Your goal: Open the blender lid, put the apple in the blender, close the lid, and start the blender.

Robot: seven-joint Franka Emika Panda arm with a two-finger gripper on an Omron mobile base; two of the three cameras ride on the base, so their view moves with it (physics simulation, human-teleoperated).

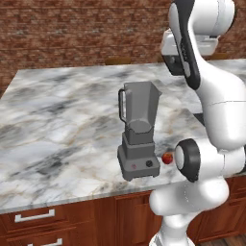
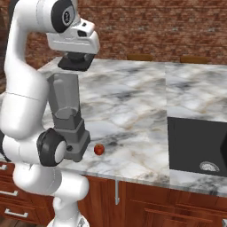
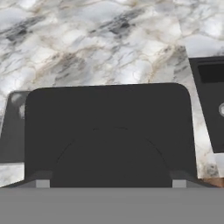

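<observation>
Hidden: gripper (image 2: 75,62) mostly behind the black lid (image 3: 109,131) it holds, jaws spread wide across it.
Blender (image 1: 138,132): grey, tapered translucent jar, open top, lid lifted above it.
Apple (image 1: 167,158): red, round, just right of blender base.
Surface: veined marble counter (image 1: 57,125), wood drawers below, brick wall behind.
</observation>
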